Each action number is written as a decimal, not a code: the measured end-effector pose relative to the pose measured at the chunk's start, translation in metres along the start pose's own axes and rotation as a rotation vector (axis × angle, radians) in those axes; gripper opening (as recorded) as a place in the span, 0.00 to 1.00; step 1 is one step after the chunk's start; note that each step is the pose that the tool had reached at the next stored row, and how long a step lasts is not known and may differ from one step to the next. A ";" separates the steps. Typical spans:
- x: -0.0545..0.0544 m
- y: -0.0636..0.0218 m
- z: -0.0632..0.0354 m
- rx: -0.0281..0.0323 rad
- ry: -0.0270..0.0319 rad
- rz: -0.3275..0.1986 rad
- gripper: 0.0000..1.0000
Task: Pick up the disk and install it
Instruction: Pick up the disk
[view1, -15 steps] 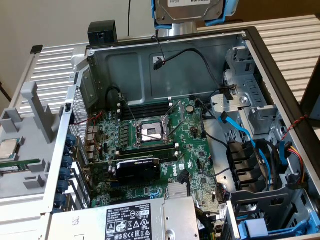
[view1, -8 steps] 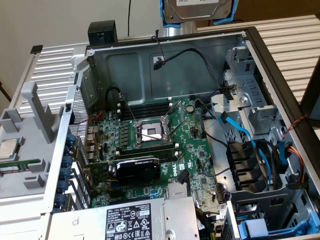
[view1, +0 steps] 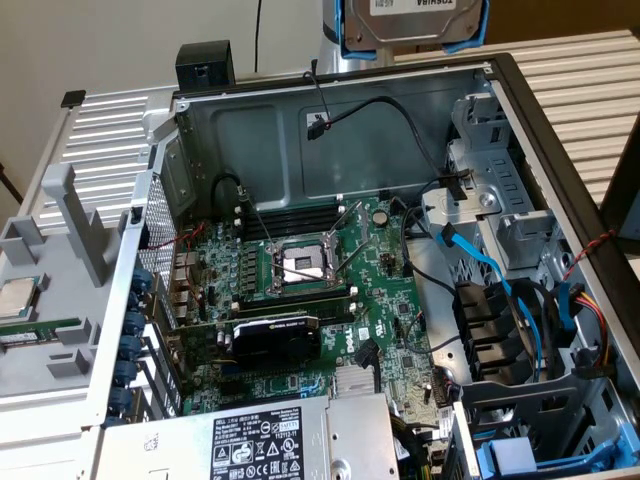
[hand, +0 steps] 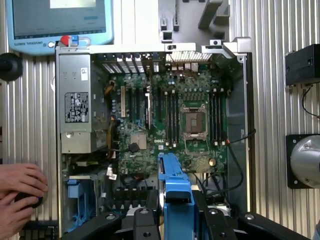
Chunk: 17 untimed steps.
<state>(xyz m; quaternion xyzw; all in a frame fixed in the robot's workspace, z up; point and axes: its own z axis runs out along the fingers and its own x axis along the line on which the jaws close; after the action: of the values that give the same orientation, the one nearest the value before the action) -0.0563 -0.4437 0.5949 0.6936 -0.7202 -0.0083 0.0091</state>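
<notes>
gripper (hand: 178, 219) clenched on the blue-framed disk (view1: 412, 22), high above the open computer case (view1: 300, 130), near its far wall

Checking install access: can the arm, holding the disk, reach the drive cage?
Probably yes: the disk hangs above the open case, and nothing covers the drive cage, though blue cables beside it might snag.

Soft, even indoor light from overhead, no hard shadows
In the exterior view the ribbed tabletop (view1: 590, 90) reads bright and pale, while the computer case (view1: 300, 130) grows dim inside its walls; in the wrist view the screen (hand: 60, 17) glows washed-out, the disk (hand: 175, 185) shows vivid blue, and the drive bays lie in shadow
</notes>
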 end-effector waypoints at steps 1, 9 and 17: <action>0.002 -0.0001 0.0000 0.0000 -0.0001 0.001 0.36; 0.023 -0.0014 0.0011 0.0000 -0.0003 0.007 0.36; 0.045 -0.0058 0.0039 0.0000 -0.0010 0.009 0.36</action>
<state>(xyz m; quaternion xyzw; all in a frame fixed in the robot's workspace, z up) -0.0523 -0.4888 0.5909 0.6903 -0.7234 -0.0086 0.0088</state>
